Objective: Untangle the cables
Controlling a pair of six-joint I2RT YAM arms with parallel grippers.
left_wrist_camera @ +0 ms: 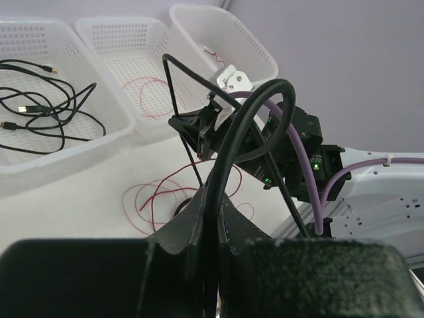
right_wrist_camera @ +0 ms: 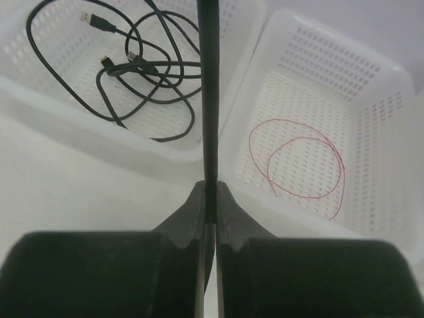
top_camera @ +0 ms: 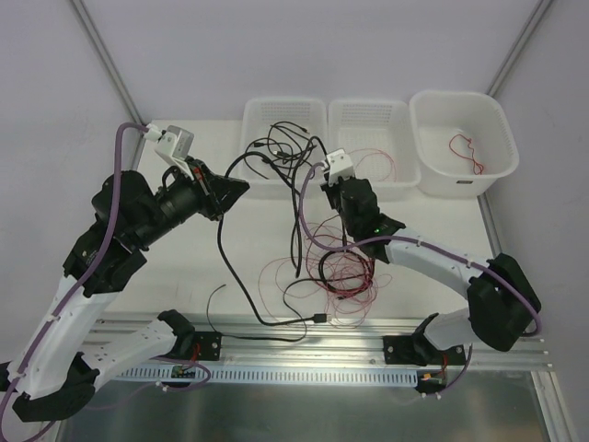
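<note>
My left gripper (top_camera: pixel 239 188) is shut on a thick black cable (left_wrist_camera: pixel 228 142). That cable arches up out of the jaws, then trails across the table to a plug (top_camera: pixel 318 318) near the front edge. My right gripper (right_wrist_camera: pixel 211 199) is shut on another black cable (right_wrist_camera: pixel 210 99), which runs straight up from its fingertips over the basket rims. In the top view the right gripper (top_camera: pixel 322 178) sits just in front of the baskets, a short way right of the left one. A tangle of thin red wires (top_camera: pixel 340 272) with black cable through it lies on the table below it.
Three white baskets stand in a row at the back. The left basket (top_camera: pixel 253 115) holds coiled black cables (right_wrist_camera: pixel 132 79), the middle basket (top_camera: pixel 398 120) a red wire loop (right_wrist_camera: pixel 298 156), and the right bin (top_camera: pixel 497 124) a small red wire (top_camera: pixel 465 152). An aluminium rail (top_camera: pixel 304 354) runs along the front.
</note>
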